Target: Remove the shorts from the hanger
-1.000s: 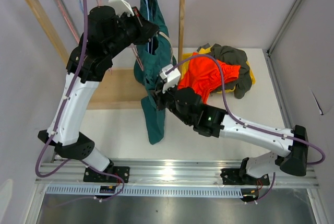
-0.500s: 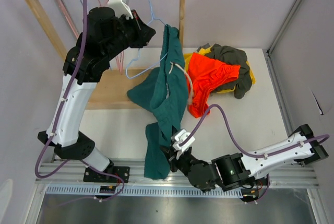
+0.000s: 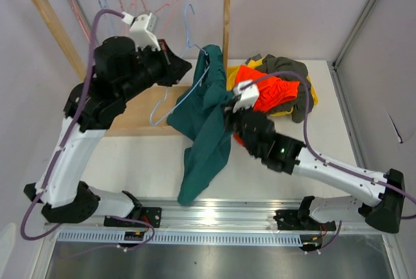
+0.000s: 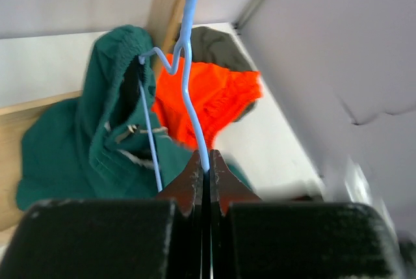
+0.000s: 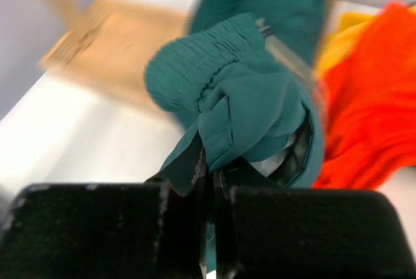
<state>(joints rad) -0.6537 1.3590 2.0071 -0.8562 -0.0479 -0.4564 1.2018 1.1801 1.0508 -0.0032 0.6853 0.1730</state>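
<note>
Two claws, both clenched: the left gripper (image 4: 208, 162) pinches the thin light-blue wire hanger (image 4: 187, 90), and the right gripper (image 5: 209, 165) bites a fold of the dark teal fabric shorts (image 5: 240, 103). Those shorts drape from the hanger's arm down onto the white table (image 3: 338, 136), just beside the bright orange shorts (image 3: 273, 93).

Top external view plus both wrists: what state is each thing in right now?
teal shorts: partly draped over the blue hanger, pinched by the right claw.
blue hanger: tilted, gripped by the left claw.
left claw: shut on the blue hanger.
right claw: shut on the teal shorts.
orange shorts: off any hanger, heaped on the table.
olive shorts: heaped behind the orange pair.
yellow shorts: mostly buried under that heap.
</note>
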